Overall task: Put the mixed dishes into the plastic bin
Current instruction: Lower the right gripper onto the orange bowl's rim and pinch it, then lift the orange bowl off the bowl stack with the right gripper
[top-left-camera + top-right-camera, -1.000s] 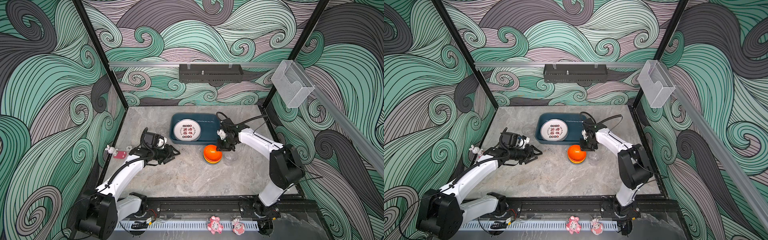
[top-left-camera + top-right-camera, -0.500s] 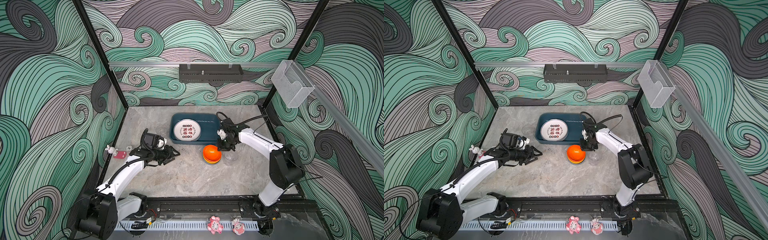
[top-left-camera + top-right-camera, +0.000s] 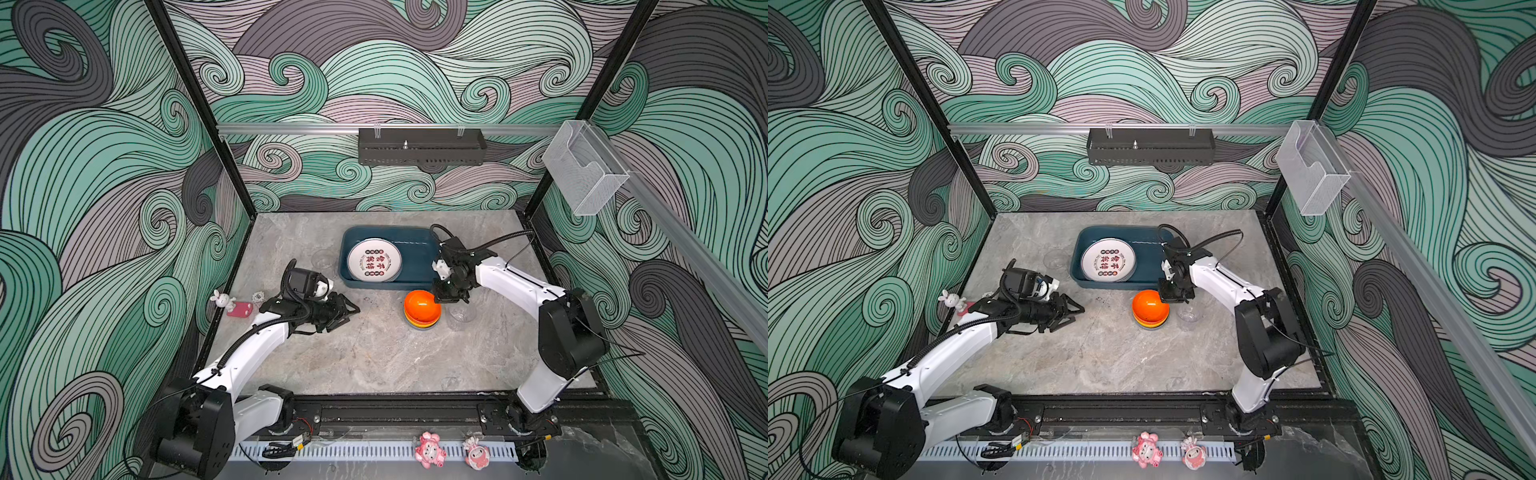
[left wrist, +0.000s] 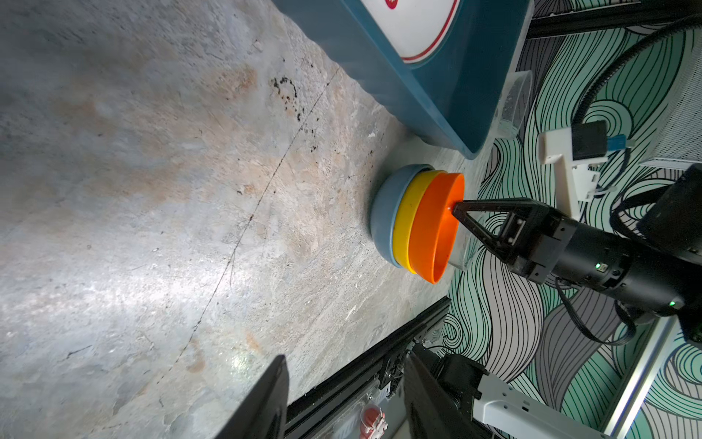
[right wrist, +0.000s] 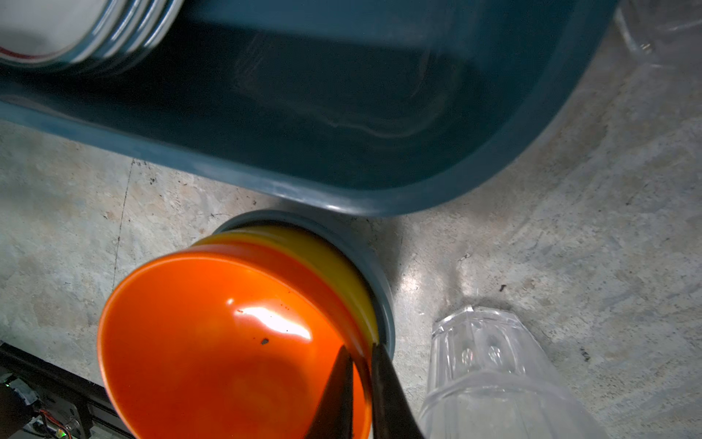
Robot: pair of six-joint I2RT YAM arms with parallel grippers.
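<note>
The dark teal plastic bin (image 3: pixel 415 243) stands at the back middle, with a white plate (image 3: pixel 374 262) printed with characters lying in its left half. Just in front of it stands a stack of bowls (image 3: pixel 422 309), orange on yellow on blue. My right gripper (image 3: pixel 441 297) is shut on the orange bowl (image 5: pixel 212 342): one finger is inside its rim, one outside, right gripper (image 5: pixel 359 351). A clear tumbler (image 5: pixel 490 365) stands beside the stack. Another tumbler (image 3: pixel 323 261) is left of the bin. My left gripper (image 3: pixel 353 314) hovers open and holds nothing, well left of the bowls (image 4: pixel 429 228).
A pink toy figurine (image 3: pixel 232 305) lies at the table's left edge, and two more (image 3: pixel 430 451) sit on the front rail. A black perforated tray (image 3: pixel 422 147) hangs on the back wall. A white wire-mesh holder (image 3: pixel 584 170) hangs at the right.
The right gripper's jaws have closed onto the orange bowl's rim. Both arms have stayed where they were, and the left gripper is unchanged.
</note>
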